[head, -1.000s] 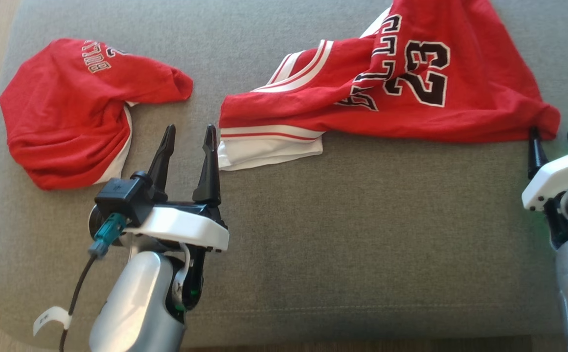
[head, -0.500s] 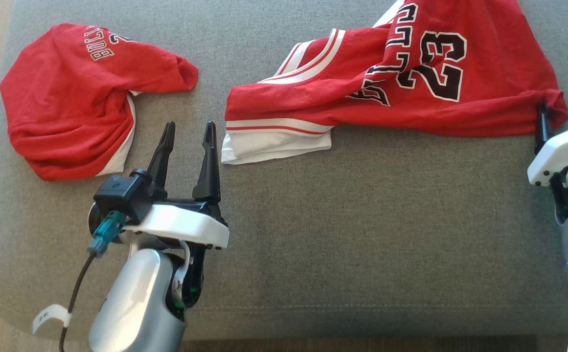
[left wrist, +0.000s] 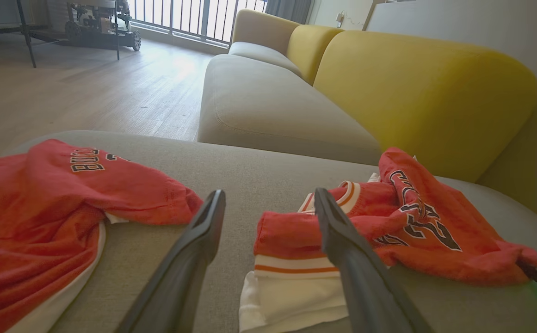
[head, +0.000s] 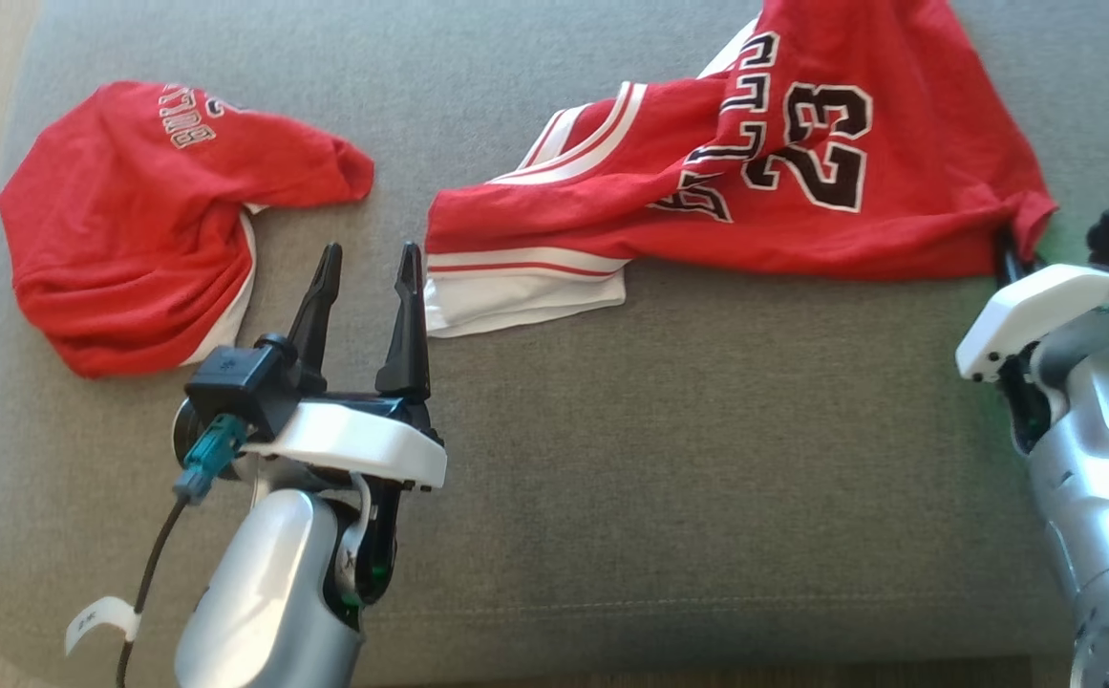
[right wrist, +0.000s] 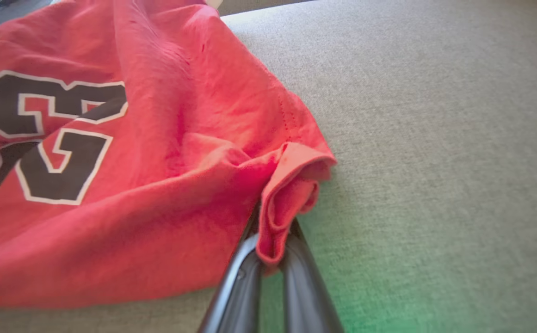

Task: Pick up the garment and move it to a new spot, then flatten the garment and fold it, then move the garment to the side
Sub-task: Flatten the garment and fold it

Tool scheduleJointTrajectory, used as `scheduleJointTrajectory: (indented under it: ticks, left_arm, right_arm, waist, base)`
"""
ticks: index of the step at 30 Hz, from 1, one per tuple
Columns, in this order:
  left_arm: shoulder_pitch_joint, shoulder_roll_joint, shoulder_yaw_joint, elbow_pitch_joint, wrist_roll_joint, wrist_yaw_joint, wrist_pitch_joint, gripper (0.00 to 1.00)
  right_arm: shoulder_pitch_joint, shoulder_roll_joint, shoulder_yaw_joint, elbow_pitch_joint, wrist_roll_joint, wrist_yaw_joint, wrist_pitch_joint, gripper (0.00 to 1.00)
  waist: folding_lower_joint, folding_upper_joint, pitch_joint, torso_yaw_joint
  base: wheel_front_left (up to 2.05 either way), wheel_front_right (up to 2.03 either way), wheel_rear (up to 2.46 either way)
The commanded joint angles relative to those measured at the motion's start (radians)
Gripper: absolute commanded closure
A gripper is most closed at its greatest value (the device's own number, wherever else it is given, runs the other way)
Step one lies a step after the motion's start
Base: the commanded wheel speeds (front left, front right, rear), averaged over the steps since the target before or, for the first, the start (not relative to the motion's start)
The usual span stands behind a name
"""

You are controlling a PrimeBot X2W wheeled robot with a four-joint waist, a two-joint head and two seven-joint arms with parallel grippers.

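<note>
Jersey (head: 755, 191): red, number 23, lies crumpled on the far right part of the grey cushion (head: 707, 430)
Right gripper (right wrist: 273, 240): fingers pinched together on the jersey's right corner
Left gripper (head: 368, 263): fingers apart, empty, just beside the jersey's white hem
Other shirt (head: 124, 239): red, bunched at the cushion's left, apart from the jersey

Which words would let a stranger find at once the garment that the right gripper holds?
Look at the wide grey cushion; two red garments lie on it. Take the jersey on the robot's right, whose corner is pinched in the right gripper. Unlike the crumpled red garment on the left, it shows a large black 23.
</note>
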Motion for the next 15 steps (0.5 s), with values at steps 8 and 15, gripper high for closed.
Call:
scheduleJointTrajectory:
  ticks: [8,15]
  left_arm:
    - [0.021,0.011,0.026,-0.025,-0.013,0.008,-0.005,0.00]
    - [0.044,0.011,0.014,-0.030,-0.032,0.019,-0.005,0.00]
  right_arm:
    - [0.051,0.009,0.056,-0.010,0.063,0.000,-0.011,1.00]
    - [0.105,0.015,0.031,-0.016,0.137,0.000,0.050,1.00]
  waist:
    - [0.0000,0.0000,-0.079,-0.060]
    - [0.0000,0.0000,-0.112,-0.084]
  base:
    - [0.00,0.00,0.00]
    - [0.00,0.00,0.00]
